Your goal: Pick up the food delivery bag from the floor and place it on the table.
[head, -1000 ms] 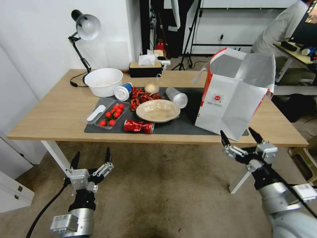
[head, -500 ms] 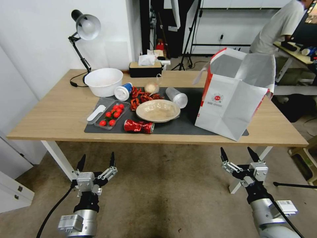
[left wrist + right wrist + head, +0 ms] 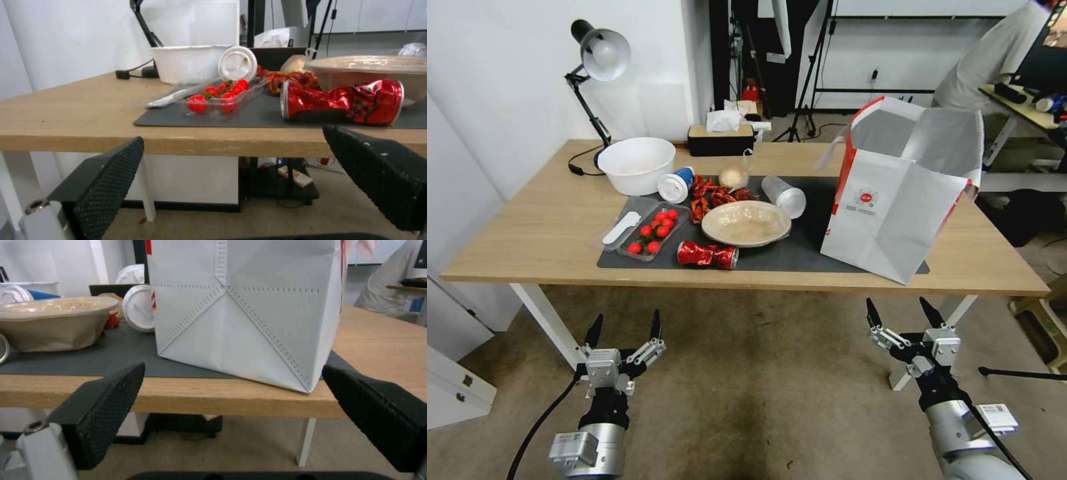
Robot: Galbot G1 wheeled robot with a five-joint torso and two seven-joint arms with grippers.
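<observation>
The white-and-red food delivery bag (image 3: 897,193) stands upright and open on the right part of the light-wood table (image 3: 534,227), partly on the dark mat (image 3: 810,250). In the right wrist view the food delivery bag (image 3: 242,313) sits near the table edge. My right gripper (image 3: 898,313) hangs open below the table's front edge, in front of the bag, holding nothing. Over the floor (image 3: 747,373) to the left, my left gripper (image 3: 624,322) is open and empty too, below the table edge.
On the mat lie a crushed red can (image 3: 707,254), a beige bowl (image 3: 746,223), a tray of tomatoes (image 3: 654,231) and tipped cups (image 3: 784,195). A white bowl (image 3: 636,164), a lamp (image 3: 597,57) and a tissue box (image 3: 720,139) stand behind. White table legs (image 3: 544,313) flank the floor space.
My right gripper has drawn back from the bag's front and sunk below the table edge. The left gripper has also lowered a little. The bag has stayed put.
</observation>
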